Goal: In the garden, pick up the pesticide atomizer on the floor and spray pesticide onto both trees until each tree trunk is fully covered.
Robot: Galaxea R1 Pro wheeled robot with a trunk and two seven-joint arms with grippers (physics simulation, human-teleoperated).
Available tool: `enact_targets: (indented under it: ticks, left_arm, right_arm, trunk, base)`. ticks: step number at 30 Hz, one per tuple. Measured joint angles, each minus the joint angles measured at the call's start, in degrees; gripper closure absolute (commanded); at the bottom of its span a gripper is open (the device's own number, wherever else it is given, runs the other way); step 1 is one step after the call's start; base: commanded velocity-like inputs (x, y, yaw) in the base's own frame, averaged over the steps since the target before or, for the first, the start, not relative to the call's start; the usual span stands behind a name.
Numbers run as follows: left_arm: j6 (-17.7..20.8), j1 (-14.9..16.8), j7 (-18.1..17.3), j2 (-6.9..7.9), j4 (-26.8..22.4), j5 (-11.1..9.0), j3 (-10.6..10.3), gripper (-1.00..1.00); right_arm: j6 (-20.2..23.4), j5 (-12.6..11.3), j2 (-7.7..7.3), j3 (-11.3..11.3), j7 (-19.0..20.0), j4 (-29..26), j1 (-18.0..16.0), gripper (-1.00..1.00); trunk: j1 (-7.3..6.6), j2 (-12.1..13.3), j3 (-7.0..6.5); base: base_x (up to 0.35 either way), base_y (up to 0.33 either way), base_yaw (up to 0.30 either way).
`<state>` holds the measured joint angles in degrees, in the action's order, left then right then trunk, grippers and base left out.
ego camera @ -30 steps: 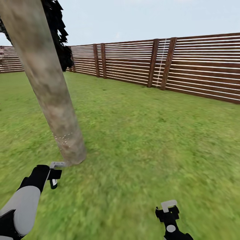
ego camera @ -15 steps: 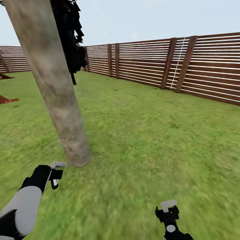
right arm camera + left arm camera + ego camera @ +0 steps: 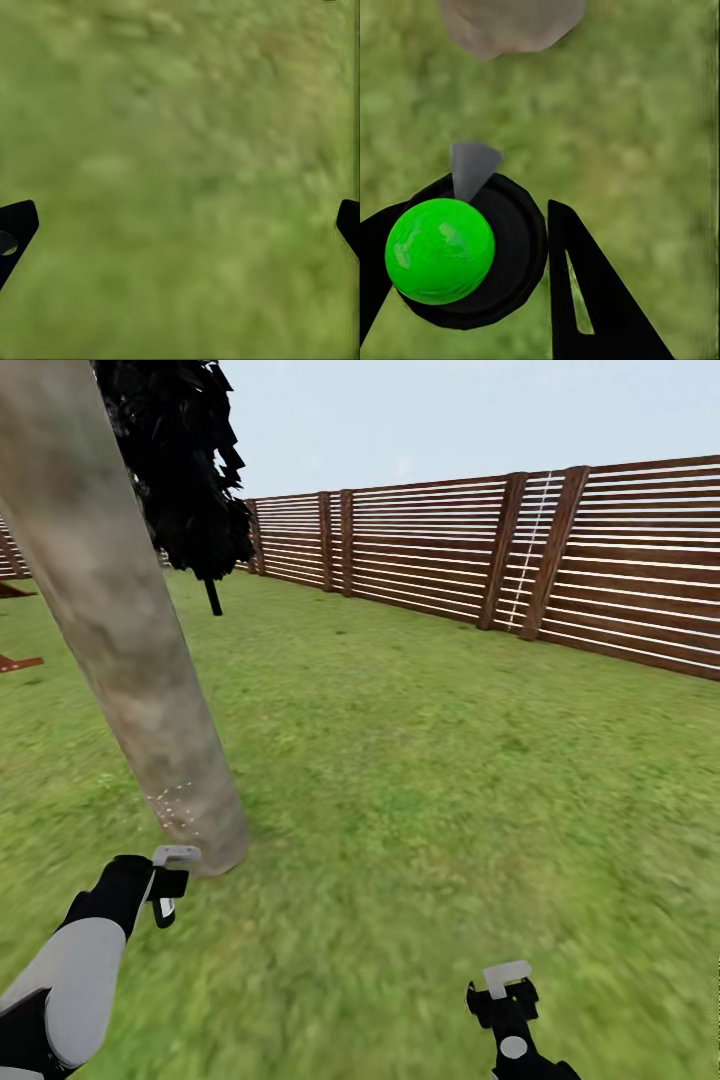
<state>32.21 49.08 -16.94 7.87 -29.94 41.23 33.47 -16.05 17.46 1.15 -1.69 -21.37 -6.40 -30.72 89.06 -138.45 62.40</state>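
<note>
Nearest you, the right gripper (image 3: 508, 1000) hangs low over the grass (image 3: 450, 780); its wrist view shows the fingers (image 3: 16, 229) spread wide with nothing between them. Your left gripper (image 3: 168, 880) is closed around the atomizer (image 3: 465, 251), whose green ball and black collar fill the space between its fingers, with the grey nozzle (image 3: 472, 169) pointing toward the base of the trunk (image 3: 130, 660) just ahead. Only a small patch of pesticide (image 3: 175, 805) dots the bark near the ground; the rest of the column looks bare. The likely fault from here is partial coverage: with the nozzle aimed this low and this close, spray would land on the same patch or on the grass, and the far side and upper trunk would be missed. A second risk is brushing the trunk with the left arm and knocking the atomizer askew. Beyond stand a dark tree crown (image 3: 180, 480) and the fence (image 3: 500, 550).
</note>
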Motion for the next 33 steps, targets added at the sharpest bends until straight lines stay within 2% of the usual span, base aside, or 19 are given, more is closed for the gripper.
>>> enact_targets:
  ticks: [8, 27, 33]
  left_arm:
    - [0.0, 0.0, 0.0, 0.00, 0.0, 0.0, 0.0, 1.00]
    - [0.0, 0.0, 0.1, 0.01, -0.2, 0.0, 0.0, 1.00]
    - [0.0, 0.0, 0.1, 0.00, -0.2, 0.0, 0.0, 1.00]
  right_arm:
    - [0.0, 0.0, 0.07, 0.0, 0.0, 0.0, 0.0, -1.00]
    - [0.0, 0.0, 0.08, 0.0, 0.0, 0.0, 0.0, -1.00]
    - [0.0, 0.0, 0.07, 0.0, 0.0, 0.0, 0.0, -1.00]
  trunk:
    - [0.00, 0.0, 0.00]
    - [0.00, 0.0, 0.00]
    - [0.00, 0.0, 0.00]
  base:
    - [0.163, -0.236, 0.033]
    - [0.150, -0.244, 0.270]
    - [0.145, -0.247, 0.047]
